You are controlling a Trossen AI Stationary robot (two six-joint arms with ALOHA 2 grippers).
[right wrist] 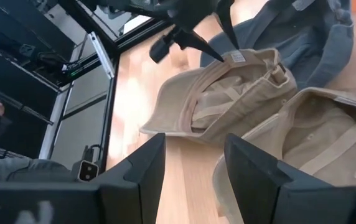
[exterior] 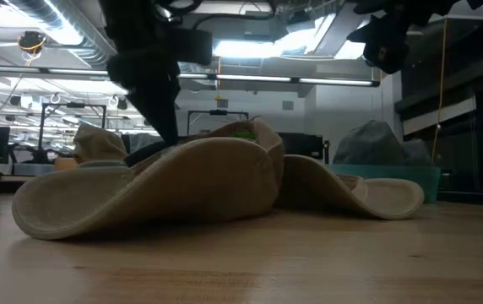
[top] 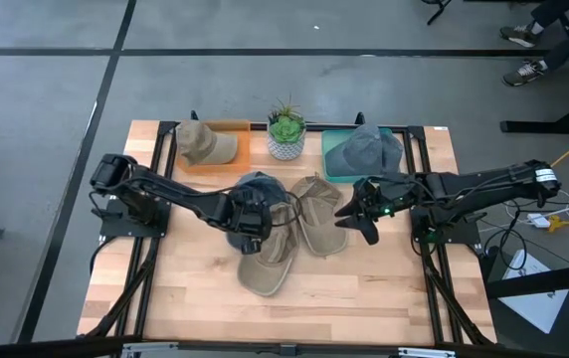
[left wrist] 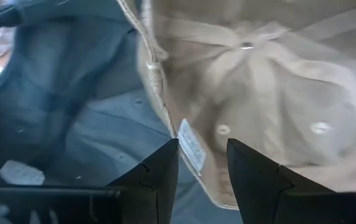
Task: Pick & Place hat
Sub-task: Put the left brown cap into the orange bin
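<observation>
Three hats lie at the table's middle. A tan hat (top: 270, 257) (right wrist: 215, 93) lies upside down, hollow up. A second tan hat (top: 316, 214) lies beside it on the right, and a dark blue hat (top: 250, 187) (left wrist: 60, 93) behind it. My left gripper (top: 257, 221) (left wrist: 203, 144) points steeply down and is open. Its fingers stand on either side of the upside-down tan hat's back rim. My right gripper (top: 356, 214) (right wrist: 193, 140) hovers open above the table, right of the second tan hat, with nothing between its fingers. My left gripper comes from above, slanting, with the tan hat's back rim (left wrist: 192, 149), at its sewn label, in the gap between the two open fingers. I cannot tell whether a finger touches the rim. The hat lies on the table and partly on the blue hat.
An orange tray (top: 240, 159) at the back left holds another tan hat (top: 203, 144). A small potted plant (top: 285, 129) stands at the back middle. A teal tray (top: 336, 139) at the back right holds a grey hat (top: 364, 151). Bare wood lies toward the near edge (top: 265, 308).
</observation>
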